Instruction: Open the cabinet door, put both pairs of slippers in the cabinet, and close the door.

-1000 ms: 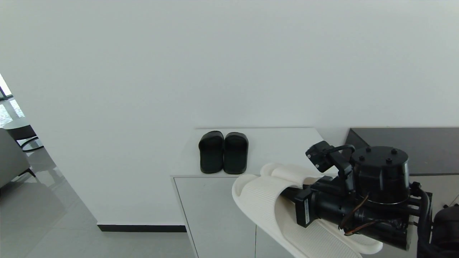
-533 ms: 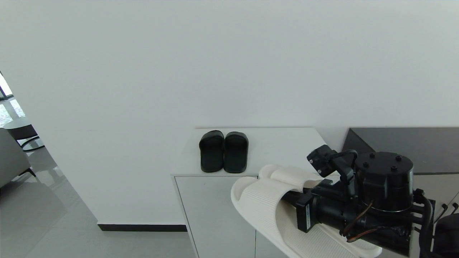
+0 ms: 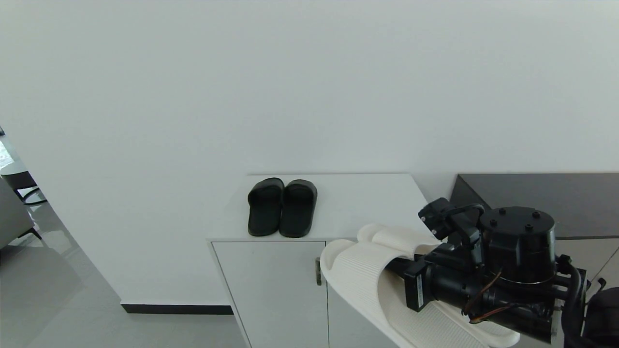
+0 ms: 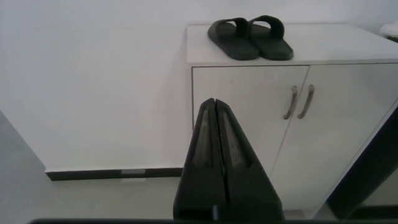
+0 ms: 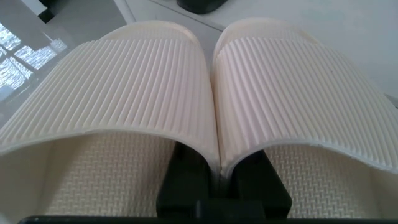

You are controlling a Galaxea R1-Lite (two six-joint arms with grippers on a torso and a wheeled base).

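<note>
A pair of black slippers (image 3: 282, 208) lies side by side on top of the white cabinet (image 3: 367, 198), seen too in the left wrist view as black slippers (image 4: 250, 38). The cabinet's two doors (image 4: 249, 118) are closed, their handles (image 4: 298, 102) meeting in the middle. My right gripper (image 3: 394, 265) is shut on the pair of white ribbed slippers (image 3: 358, 270), held in front of the cabinet's right door. It pinches the two inner straps together (image 5: 217, 155). My left gripper (image 4: 215, 107) is shut on nothing, low in front of the cabinet.
A dark glossy cabinet (image 3: 532, 203) adjoins the white one on the right. A white wall stands behind. Grey tiled floor (image 3: 58, 309) lies free to the left, with a chair (image 3: 14, 212) at the far left edge.
The whole head picture has shifted left, so the camera moved. The right gripper still holds the white slippers in much the same place in view.
</note>
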